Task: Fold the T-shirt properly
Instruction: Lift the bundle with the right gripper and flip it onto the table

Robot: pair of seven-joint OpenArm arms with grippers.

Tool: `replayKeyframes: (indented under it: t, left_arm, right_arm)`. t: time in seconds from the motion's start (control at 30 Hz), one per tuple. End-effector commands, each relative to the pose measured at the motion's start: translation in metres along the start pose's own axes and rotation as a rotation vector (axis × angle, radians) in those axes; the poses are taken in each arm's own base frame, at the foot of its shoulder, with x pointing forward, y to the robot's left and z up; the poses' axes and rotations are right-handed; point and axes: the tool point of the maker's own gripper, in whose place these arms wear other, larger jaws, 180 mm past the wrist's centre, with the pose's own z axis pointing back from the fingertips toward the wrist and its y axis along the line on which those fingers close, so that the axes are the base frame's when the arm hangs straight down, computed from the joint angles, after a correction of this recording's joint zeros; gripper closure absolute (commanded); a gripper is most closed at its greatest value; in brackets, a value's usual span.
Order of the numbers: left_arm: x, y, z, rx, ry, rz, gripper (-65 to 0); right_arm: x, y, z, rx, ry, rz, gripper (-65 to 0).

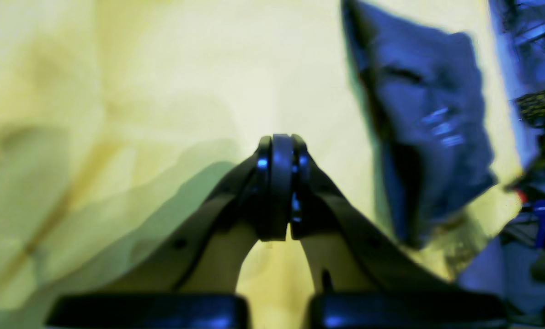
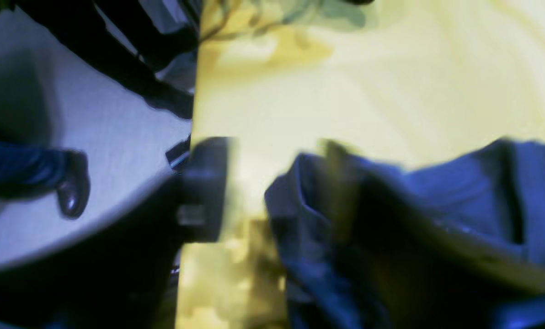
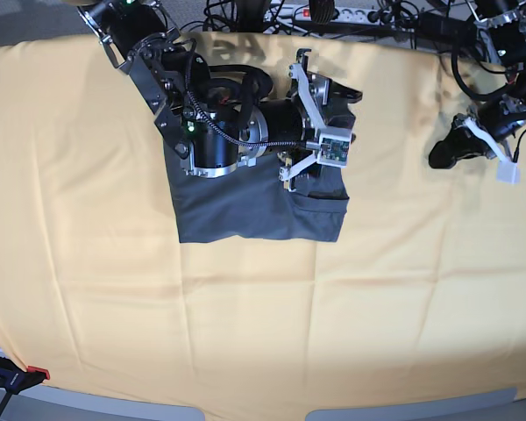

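Note:
The dark slate-grey T-shirt (image 3: 237,210) lies partly folded on the yellow cloth at the back middle. It shows blurred in the right wrist view (image 2: 437,205) and at the right of the left wrist view (image 1: 428,128). My right gripper (image 3: 296,121) hangs over the shirt's right part, its black fingers partly open and holding nothing. In its own view the right gripper (image 2: 272,192) is motion-blurred above the shirt's edge. My left gripper (image 3: 440,156) rests off to the right, apart from the shirt. Its fingers (image 1: 279,183) are pressed together on nothing.
The yellow tablecloth (image 3: 377,289) covers the whole table. Cables and a power strip (image 3: 333,13) run along the back edge. A red clamp (image 3: 35,373) sits at the front left corner. The floor and a person's shoe (image 2: 73,183) show past the table edge.

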Motion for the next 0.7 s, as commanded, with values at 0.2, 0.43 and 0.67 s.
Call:
replayKeyframes:
  t: [0.2, 0.43, 0.67]
  left_arm:
    - [0.035, -0.035, 0.021, -0.172, -0.019, -0.157, 0.0]
    - [0.052, -0.086, 0.023, -0.218, 0.001, -0.391, 0.0]
    - [0.023, -0.186, 0.010, -0.422, 0.091, -0.684, 0.0]
  right_arm:
    - [0.041, -0.060, 0.031, -0.194, -0.017, 0.157, -39.2]
    - [0.050, -0.141, 0.094, -0.498, -0.047, 0.166, 0.0]
    - [-0.012, -0.200, 0.111, -0.566, 0.085, 0.048, 0.0]
